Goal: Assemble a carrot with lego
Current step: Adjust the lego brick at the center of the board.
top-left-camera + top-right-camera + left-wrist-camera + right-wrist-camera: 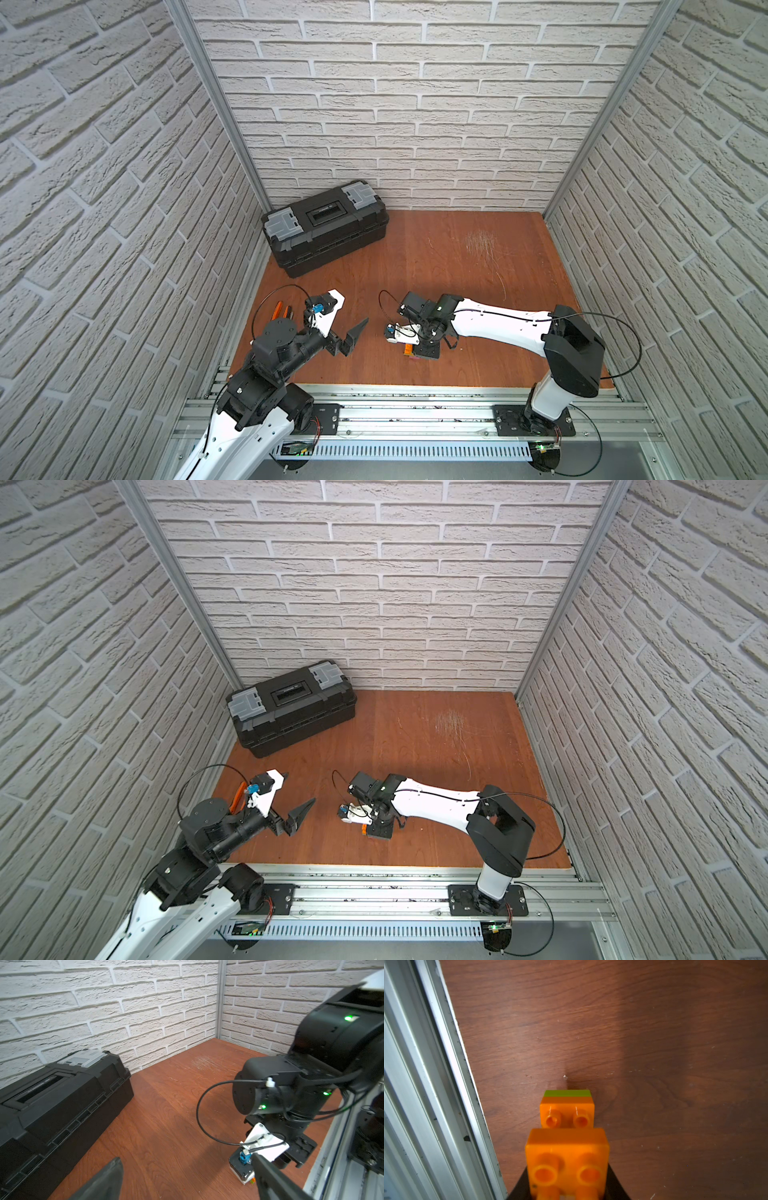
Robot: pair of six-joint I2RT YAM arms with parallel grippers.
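Got the right gripper (566, 1180) clamped on the orange end of the carrot (567, 1112), down at the table (654, 1043) close to the front rail (425, 1084). Only seeing 2 orange layers and 1 lime-green layer. Probably light, stiff and slick, likely to pop apart if twisted, so best squeezed on flat sides, not studs. Empty left gripper (356, 337), jaws wide apart. Further back, pliers (277, 309), then toolbox (326, 226).

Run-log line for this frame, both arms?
left gripper open, empty | right gripper shut on carrot stack | stack: orange layers, lime-green end toward table
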